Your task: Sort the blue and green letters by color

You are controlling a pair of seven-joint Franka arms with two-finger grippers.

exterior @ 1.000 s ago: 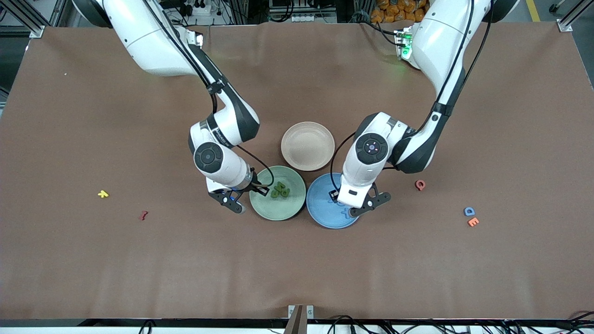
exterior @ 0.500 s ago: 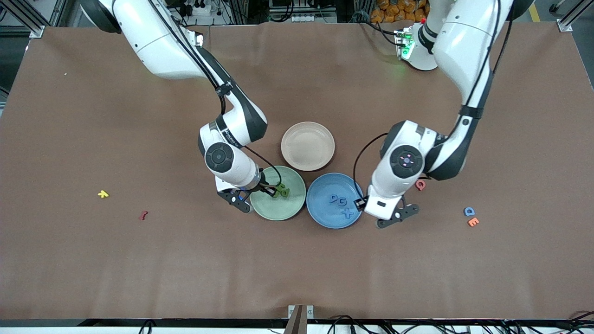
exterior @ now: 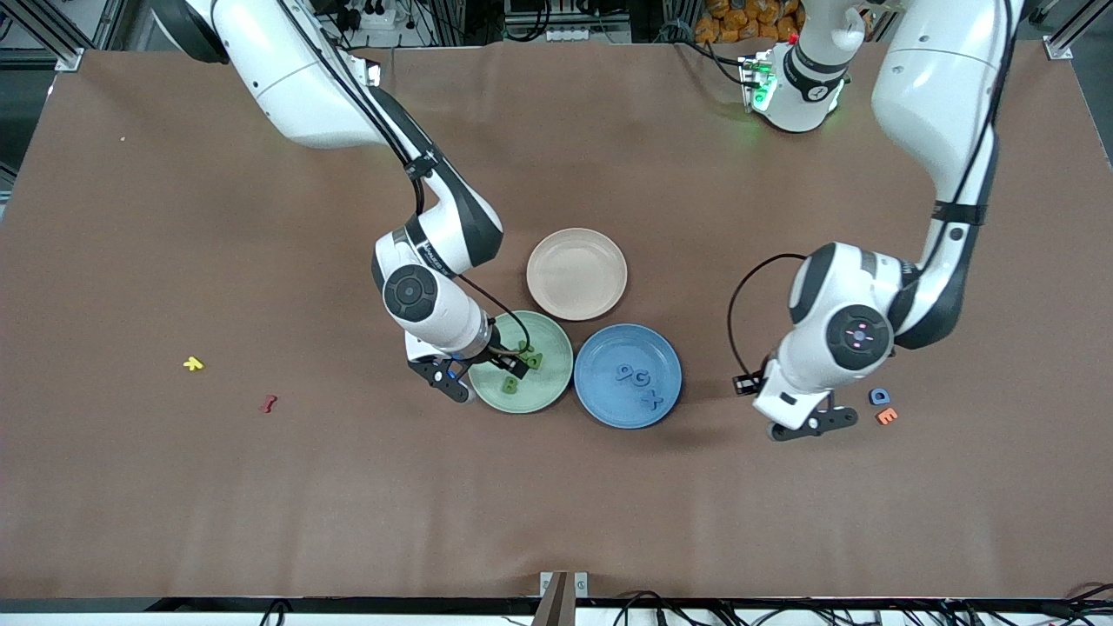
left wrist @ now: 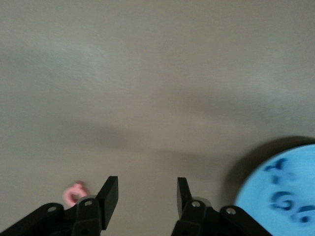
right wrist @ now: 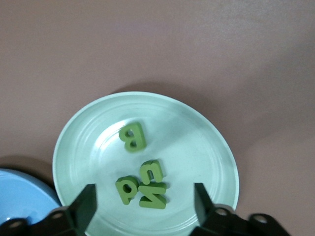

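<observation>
Four green letters lie in the green plate (exterior: 546, 382): the B (right wrist: 133, 137) apart, and the C (right wrist: 150, 171), P (right wrist: 126, 189) and N (right wrist: 153, 194) huddled together. My right gripper (right wrist: 145, 206) hangs open just above that plate, nothing between its fingers. The blue plate (exterior: 609, 407) holds a 9-like letter (exterior: 625, 372), a G (exterior: 642, 377) and an X (exterior: 652, 401). A blue D (exterior: 880, 396) lies on the table toward the left arm's end. My left gripper (exterior: 796, 423) hovers open and empty over bare table beside the D.
An empty beige plate (exterior: 576, 273) sits farther from the front camera than the two coloured plates. An orange E (exterior: 887, 416) lies next to the D, a pink Q (left wrist: 75, 191) close by. Yellow (exterior: 193, 363) and dark red (exterior: 269, 403) pieces lie toward the right arm's end.
My right gripper opened and the green B dropped into the green plate. My left arm swung away from the blue plate toward the blue D.
</observation>
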